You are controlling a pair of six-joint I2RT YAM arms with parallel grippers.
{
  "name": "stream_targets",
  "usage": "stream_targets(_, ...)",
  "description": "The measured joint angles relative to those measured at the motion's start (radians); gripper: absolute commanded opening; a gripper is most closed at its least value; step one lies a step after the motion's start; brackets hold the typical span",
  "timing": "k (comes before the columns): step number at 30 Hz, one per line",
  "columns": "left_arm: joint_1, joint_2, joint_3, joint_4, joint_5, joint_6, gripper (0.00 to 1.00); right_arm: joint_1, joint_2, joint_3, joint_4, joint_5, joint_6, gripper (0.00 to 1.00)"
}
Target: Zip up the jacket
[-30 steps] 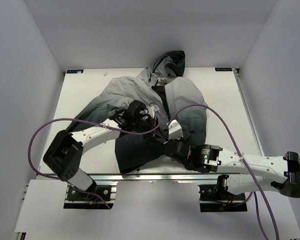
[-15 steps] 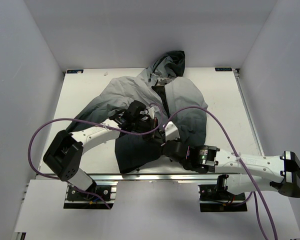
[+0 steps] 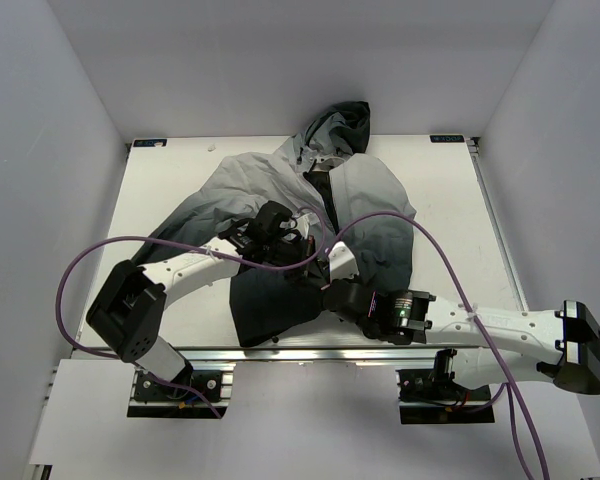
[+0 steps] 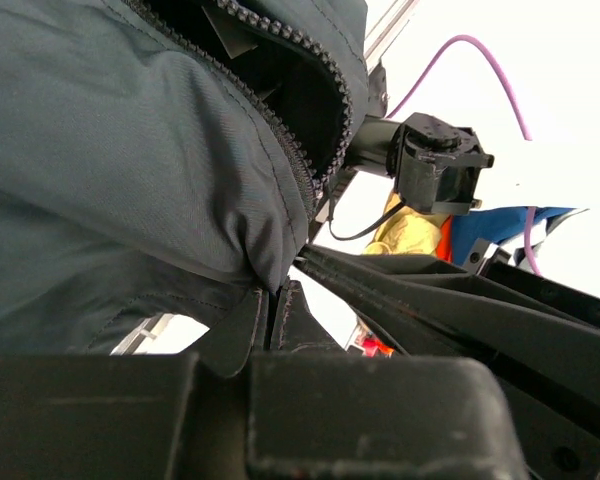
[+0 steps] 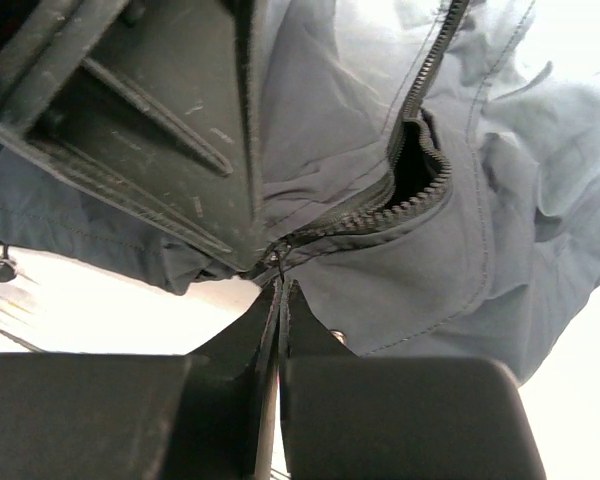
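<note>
The jacket (image 3: 280, 180) lies flat on the table, hood at the far side, grey at the shoulders and black at the hem. Its front zipper (image 5: 380, 205) is open along most of its length; the teeth also show in the left wrist view (image 4: 302, 170). My left gripper (image 3: 302, 250) is shut on the jacket's front edge beside the zipper's lower end (image 4: 272, 298). My right gripper (image 3: 325, 276) meets it from the near right, shut on the thin zipper pull (image 5: 280, 285). The left gripper's finger (image 5: 130, 100) fills the upper left of the right wrist view.
The white table (image 3: 460, 200) has walls on three sides. Purple cables (image 3: 80, 270) loop from both arms over the jacket and table. The right arm (image 3: 480, 325) lies along the near edge, and its wrist shows in the left wrist view (image 4: 435, 165).
My right arm has shifted a little to the left, toward the left gripper. The left arm and the jacket have hardly moved.
</note>
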Motion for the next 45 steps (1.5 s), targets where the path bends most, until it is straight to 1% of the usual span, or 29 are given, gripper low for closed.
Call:
stream_targets(2,0.0,0.0,0.011,-0.026,-0.002,0.017,0.0,0.0,0.0,0.0,-0.002,0.011,0.001,0.0)
stream_targets(3,0.0,0.0,0.021,-0.045,-0.006,0.032,0.04,0.0,0.0,0.0,-0.003,0.016,0.001,0.0)
stream_targets(6,0.0,0.0,0.051,-0.083,-0.016,0.076,0.25,0.0,-0.009,0.003,-0.01,0.02,0.0,0.0)
stream_targets(7,-0.001,0.0,0.058,-0.09,-0.019,0.089,0.44,0.0,-0.017,0.004,-0.012,0.016,0.0,0.0)
stream_targets(9,-0.001,-0.001,0.072,-0.103,-0.028,0.114,0.69,-0.003,-0.038,0.004,-0.024,0.008,-0.004,0.0)
stream_targets(10,-0.001,-0.004,0.077,-0.108,-0.034,0.13,0.98,-0.006,-0.05,0.004,-0.029,-0.002,-0.007,0.0)
stream_targets(15,-0.001,-0.051,0.105,-0.166,-0.123,0.22,0.98,-0.032,-0.08,0.011,-0.064,-0.033,-0.019,0.0)
stream_targets(19,-0.007,-0.161,0.102,-0.2,-0.217,0.32,0.98,-0.071,-0.08,0.043,-0.086,-0.066,-0.028,0.0)
stream_targets(22,-0.084,-0.263,0.09,-0.203,-0.364,0.395,0.98,-0.146,-0.079,0.095,-0.113,-0.138,-0.044,0.0)
stream_targets(24,-0.208,-0.305,0.089,-0.202,-0.509,0.464,0.98,-0.208,-0.078,0.142,-0.137,-0.193,-0.057,0.0)
stream_targets(26,-0.322,-0.312,0.089,-0.199,-0.629,0.526,0.98,-0.267,-0.075,0.198,-0.163,-0.251,-0.077,0.0)
stream_targets(28,-0.405,-0.296,0.089,-0.194,-0.746,0.597,0.98,-0.314,-0.07,0.252,-0.192,-0.307,-0.098,0.0)
stream_targets(30,-0.429,-0.266,0.09,-0.188,-0.872,0.659,0.98,-0.336,-0.061,0.294,-0.213,-0.349,-0.108,0.0)
stream_targets(32,-0.429,-0.234,0.094,-0.187,-0.985,0.72,0.96,-0.365,-0.058,0.316,-0.235,-0.372,-0.115,0.0)
stream_targets(35,-0.431,-0.2,0.107,-0.174,-1.118,0.803,0.94,-0.398,-0.055,0.32,-0.259,-0.389,-0.119,0.0)
stream_targets(39,-0.433,-0.201,0.107,-0.161,-1.207,0.882,0.95,-0.419,-0.049,0.325,-0.261,-0.436,-0.124,0.0)
stream_targets(45,-0.428,-0.231,0.076,-0.091,-1.21,0.96,0.97,-0.439,-0.048,0.343,-0.256,-0.542,-0.132,0.0)
